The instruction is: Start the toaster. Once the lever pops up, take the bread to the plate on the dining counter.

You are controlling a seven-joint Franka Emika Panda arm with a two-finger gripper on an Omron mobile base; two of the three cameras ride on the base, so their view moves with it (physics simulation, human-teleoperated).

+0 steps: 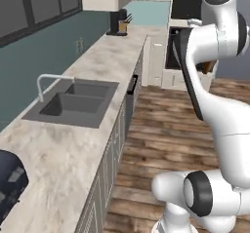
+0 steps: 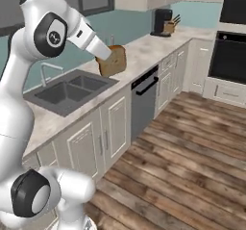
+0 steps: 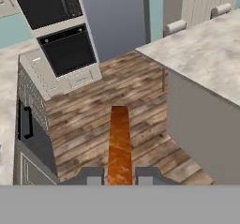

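Gripper (image 3: 120,177) clamped on bread (image 2: 113,60), slice held upright in air, above wood floor. Toaster (image 1: 10,181) on tabletop well left of sink. Dining counter (image 3: 206,54) across wood floor (image 2: 182,147).

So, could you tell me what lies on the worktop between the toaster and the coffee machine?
In the left base view, the double sink with its white tap lies between the toaster and the coffee machine; the rest is bare marble.

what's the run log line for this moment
tool: shut on bread | bread: held edge-up over wood floor | toaster: on counter | plate: unseen
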